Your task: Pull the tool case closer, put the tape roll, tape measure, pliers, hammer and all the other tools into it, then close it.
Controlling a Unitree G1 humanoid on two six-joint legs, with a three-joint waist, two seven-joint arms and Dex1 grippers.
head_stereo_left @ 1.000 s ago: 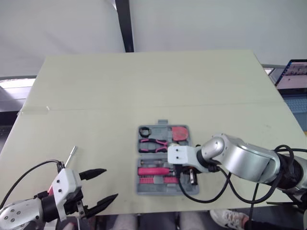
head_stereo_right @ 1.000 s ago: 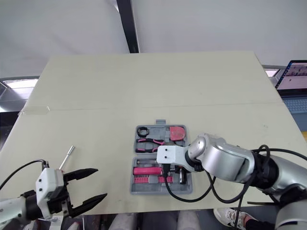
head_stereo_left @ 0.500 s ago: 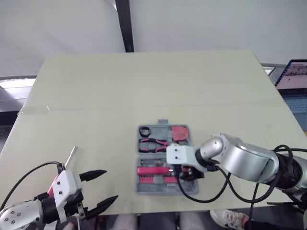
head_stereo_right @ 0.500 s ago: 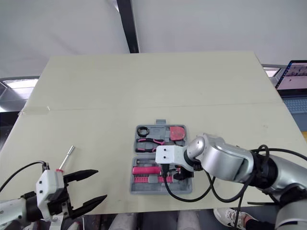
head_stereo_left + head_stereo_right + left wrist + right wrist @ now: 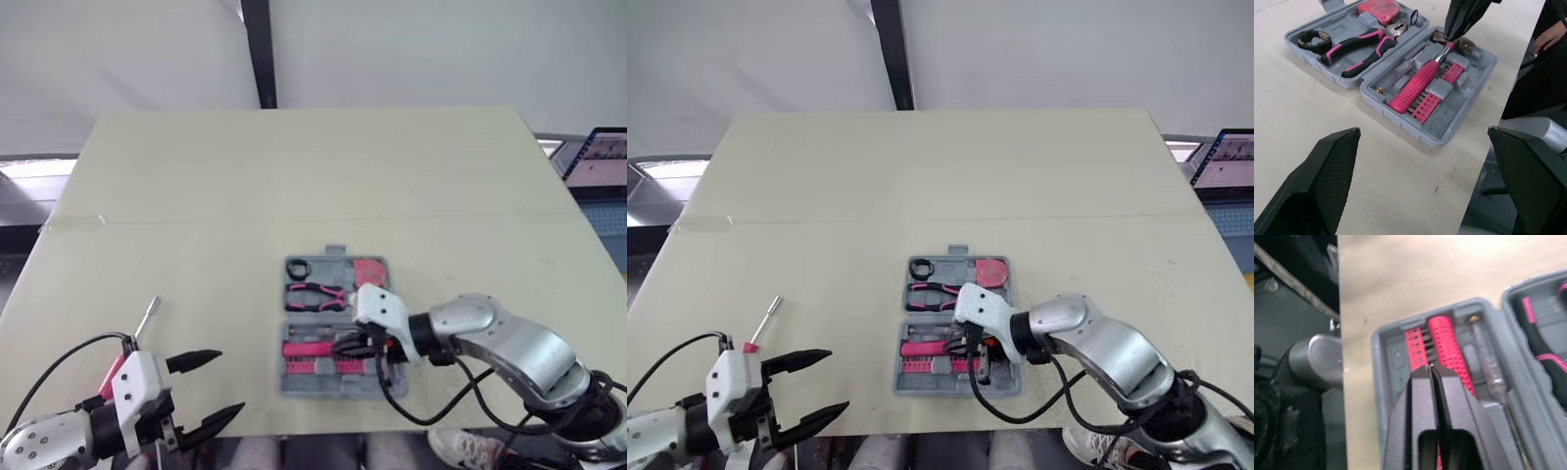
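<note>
The grey tool case (image 5: 294, 384) lies open near the table's front edge. Its far half holds the black tape roll (image 5: 297, 267), the red tape measure (image 5: 369, 271) and the pink-handled pliers (image 5: 315, 294). In the near half lie the pink-handled hammer (image 5: 1420, 83), a thin screwdriver (image 5: 1400, 73) and a row of bits. My right gripper (image 5: 1431, 368) is shut with nothing between its fingers, its tips just over the hammer near its head. My left gripper (image 5: 211, 387) hangs open over the front left of the table, apart from the case.
A loose tool with a metal shaft and a pink handle (image 5: 767, 315) lies on the table left of the case, just beyond my left gripper. A strip of clear tape (image 5: 73, 221) marks the left edge. A laptop (image 5: 598, 157) stands off the table's right side.
My right arm has swung lower and now reaches in from the right, its gripper having slid from the case's right end to over the hammer. The left gripper has barely moved.
</note>
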